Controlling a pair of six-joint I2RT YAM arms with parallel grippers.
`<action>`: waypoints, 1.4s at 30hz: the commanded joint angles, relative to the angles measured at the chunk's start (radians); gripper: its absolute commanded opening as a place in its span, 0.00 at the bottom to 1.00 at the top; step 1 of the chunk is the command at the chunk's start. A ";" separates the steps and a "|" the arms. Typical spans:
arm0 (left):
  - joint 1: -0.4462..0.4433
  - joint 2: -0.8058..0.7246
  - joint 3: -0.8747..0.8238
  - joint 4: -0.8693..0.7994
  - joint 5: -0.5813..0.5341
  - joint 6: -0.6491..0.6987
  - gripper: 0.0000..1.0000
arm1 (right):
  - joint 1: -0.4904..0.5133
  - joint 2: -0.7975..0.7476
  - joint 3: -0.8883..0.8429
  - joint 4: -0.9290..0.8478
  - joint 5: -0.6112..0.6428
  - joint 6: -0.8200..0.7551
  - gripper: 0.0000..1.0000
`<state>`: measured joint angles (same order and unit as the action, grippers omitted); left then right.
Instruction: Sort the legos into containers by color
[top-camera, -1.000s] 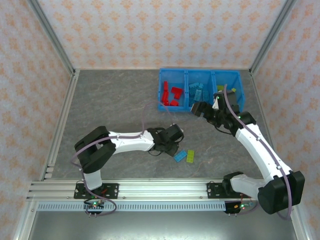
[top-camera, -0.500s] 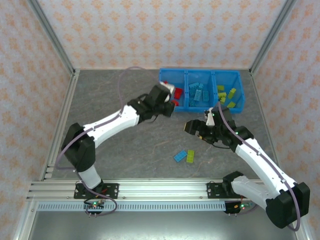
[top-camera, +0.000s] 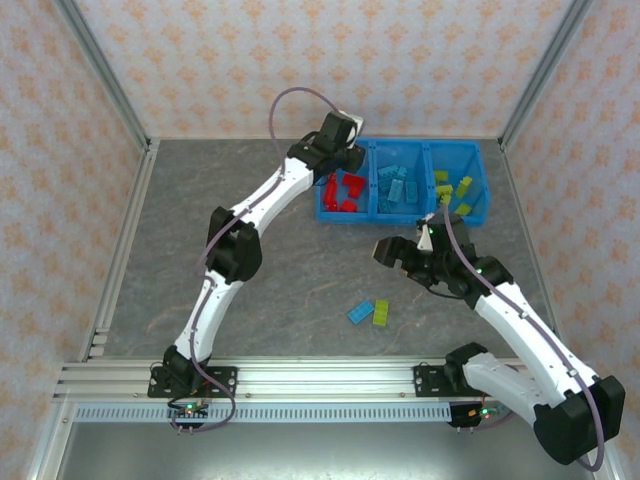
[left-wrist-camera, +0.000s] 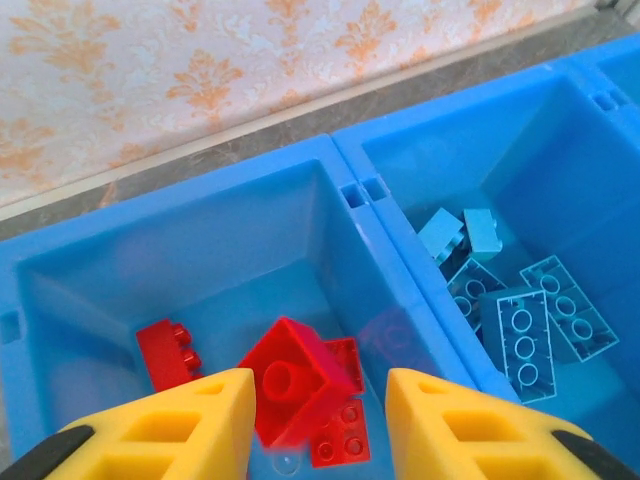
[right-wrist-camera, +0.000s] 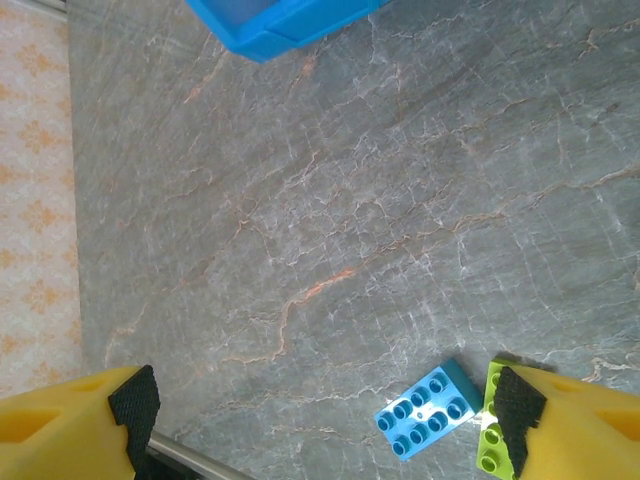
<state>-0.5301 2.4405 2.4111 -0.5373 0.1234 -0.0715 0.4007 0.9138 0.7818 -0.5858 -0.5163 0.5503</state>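
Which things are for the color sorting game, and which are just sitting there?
For the job: blue bin; red legos, light blue legos and yellow-green legos inside it; loose blue lego and loose green lego on the table.

Just there: grey table, patterned walls, metal rail.

Light is bright, even and diffuse from above. In the top view the arms throw only faint, soft shadows on the grey table, and nothing is blown out. In the left wrist view the blue bin shows a mild sheen, and one red brick is smeared and soft while its neighbours are crisp. The yellow fingers near that lens are slightly out of focus. In the right wrist view the table's veining is sharp, with a small white glint on the blue brick.
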 joint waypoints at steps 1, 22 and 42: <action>-0.010 -0.061 0.082 -0.069 0.026 0.040 0.41 | 0.004 -0.016 0.025 -0.041 0.044 0.002 0.89; -0.321 -1.401 -1.439 0.154 -0.150 0.054 0.45 | 0.472 0.255 0.021 -0.171 0.400 0.380 0.80; -0.320 -1.533 -1.670 0.092 -0.240 -0.046 0.69 | 0.574 0.588 0.065 -0.016 0.393 0.587 0.64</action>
<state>-0.8463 0.8948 0.7574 -0.4385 -0.0875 -0.0910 0.9710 1.4765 0.8387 -0.6121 -0.1761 1.1038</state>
